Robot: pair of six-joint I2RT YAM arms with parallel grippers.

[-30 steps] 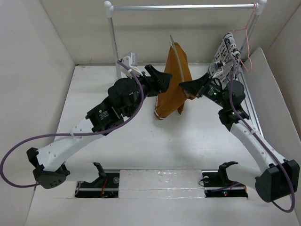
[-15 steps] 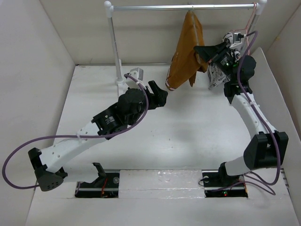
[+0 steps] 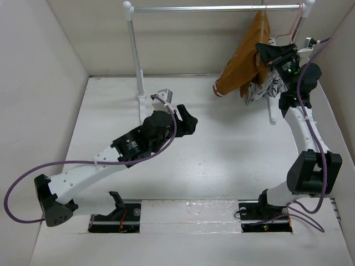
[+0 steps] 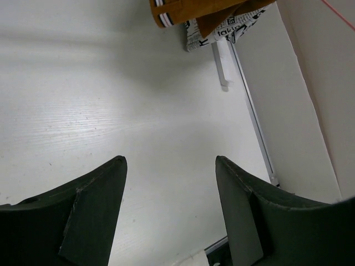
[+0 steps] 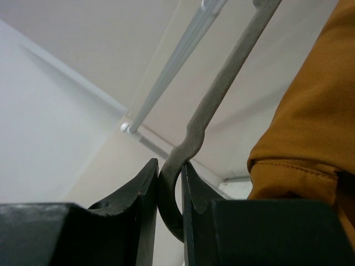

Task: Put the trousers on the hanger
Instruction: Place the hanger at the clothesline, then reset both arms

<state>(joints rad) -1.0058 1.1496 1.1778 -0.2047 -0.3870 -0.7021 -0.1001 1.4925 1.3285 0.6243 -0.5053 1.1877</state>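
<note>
The rust-brown trousers [image 3: 244, 55] hang folded over the hanger, high at the back right and just under the rail [image 3: 211, 8]. In the right wrist view the hanger [image 5: 222, 94] is a grey wire. My right gripper [image 5: 169, 163] is shut on its curved part, with the trousers [image 5: 310, 122] draped right beside it. The wire's top reaches up to the rail [image 5: 183, 50]. My left gripper [image 3: 188, 119] hovers open over the table's middle, holding nothing. Its view shows the trousers' striped hem [image 4: 188, 8] far ahead.
A black-and-white patterned cloth [image 3: 263, 91] hangs behind the trousers by the right arm. A pink hanger [image 3: 294, 27] sits at the rail's right end. The rack's left post [image 3: 133, 50] and its right foot [image 4: 222, 61] stand on the white table [image 3: 222, 160].
My right arm has lifted the hanger with the trousers from mid-table up and right to the rail. My left gripper has drawn back from the trousers and stays open.
</note>
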